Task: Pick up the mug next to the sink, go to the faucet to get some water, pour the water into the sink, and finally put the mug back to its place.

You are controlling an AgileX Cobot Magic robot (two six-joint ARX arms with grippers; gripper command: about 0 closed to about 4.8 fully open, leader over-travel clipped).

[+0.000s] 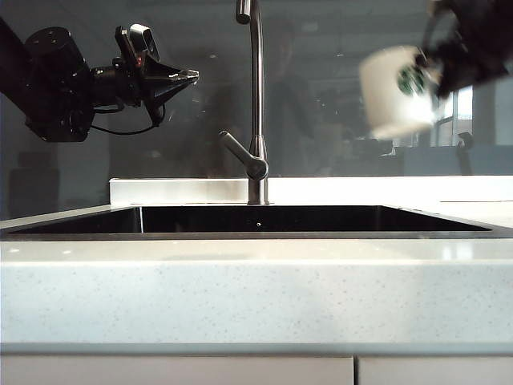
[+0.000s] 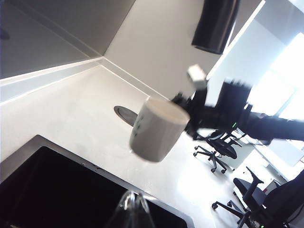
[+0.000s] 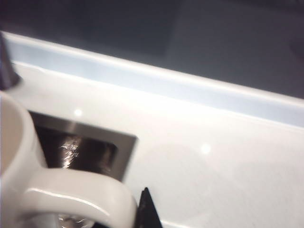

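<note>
A white ceramic mug (image 1: 398,90), rigid, glossy, likely slippery and breakable, hangs tilted high right of the faucet (image 1: 256,96), the right gripper (image 1: 449,60) jaws clamped at its handle, the safest hold; the left gripper (image 1: 188,76), jaws shut and empty, hovers far left above the sink (image 1: 256,233).

Glossy white ceramic mug (image 1: 397,91), brushed-steel faucet (image 1: 256,104), speckled stone countertop (image 1: 240,297).

Window glare (mug (image 1: 398,90) motion-blurred)
</note>
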